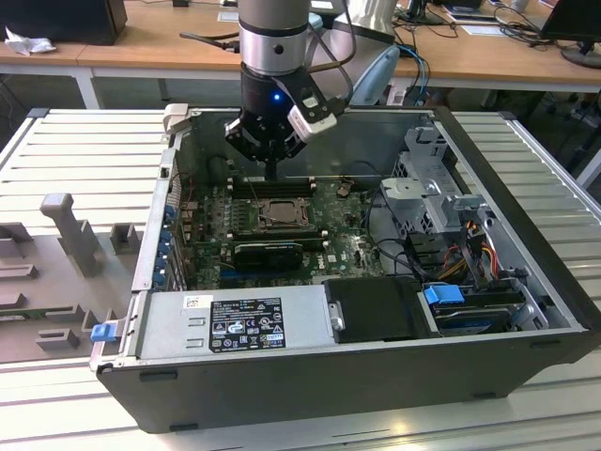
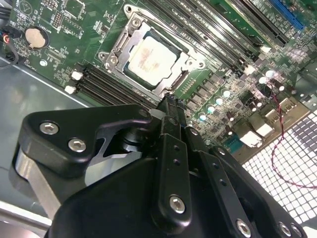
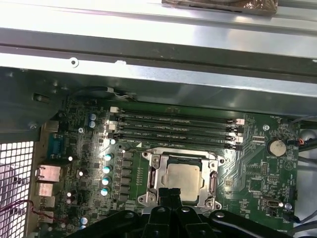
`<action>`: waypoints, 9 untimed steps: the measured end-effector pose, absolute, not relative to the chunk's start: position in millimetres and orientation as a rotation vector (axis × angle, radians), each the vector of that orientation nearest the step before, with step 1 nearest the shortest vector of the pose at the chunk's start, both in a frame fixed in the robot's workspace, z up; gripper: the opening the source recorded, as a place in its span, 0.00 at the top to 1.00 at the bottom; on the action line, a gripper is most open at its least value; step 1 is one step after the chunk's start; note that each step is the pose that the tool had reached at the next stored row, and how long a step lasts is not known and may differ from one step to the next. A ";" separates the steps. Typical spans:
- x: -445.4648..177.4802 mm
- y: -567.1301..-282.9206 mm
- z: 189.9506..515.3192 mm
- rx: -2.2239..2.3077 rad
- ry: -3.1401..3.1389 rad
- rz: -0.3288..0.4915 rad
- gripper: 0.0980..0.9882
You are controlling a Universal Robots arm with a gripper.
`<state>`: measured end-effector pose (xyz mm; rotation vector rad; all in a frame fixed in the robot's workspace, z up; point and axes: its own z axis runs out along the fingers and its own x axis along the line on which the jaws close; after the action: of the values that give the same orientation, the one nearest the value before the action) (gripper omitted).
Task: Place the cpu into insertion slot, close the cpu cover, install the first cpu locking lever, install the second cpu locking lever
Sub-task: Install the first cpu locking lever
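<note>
As we looked into the open computer case (image 1: pixel 310 376) lying on the counter (image 1: pixel 84 141), the gripper (image 1: pixel 271 172) hung over the motherboard (image 1: pixel 347 249), above the memory slots (image 1: pixel 272 188). In both wrist views its jaws were pressed together with nothing between them, their tip just beside the socket's edge. The cpu (image 2: pixel 151 58) sat in the insertion slot (image 3: pixel 182 180), its pale metal top showing through the window of the cpu cover (image 2: pixel 126 39), which lay flat over it. In the exterior view, a second bank of memory slots lay just below the socket, and grey moulded fixtures (image 1: pixel 66 244) stood at the exterior view's left.
</note>
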<state>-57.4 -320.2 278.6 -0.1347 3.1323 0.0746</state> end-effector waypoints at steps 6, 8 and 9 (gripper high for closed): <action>-62.4 -320.1 278.0 -0.135 3.132 0.075 0.99; -63.6 -320.1 278.0 -0.135 3.132 0.075 0.99; -64.9 -320.1 278.0 -0.135 3.132 0.075 0.99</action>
<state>-64.9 -320.1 278.0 -0.1347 3.1322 0.0748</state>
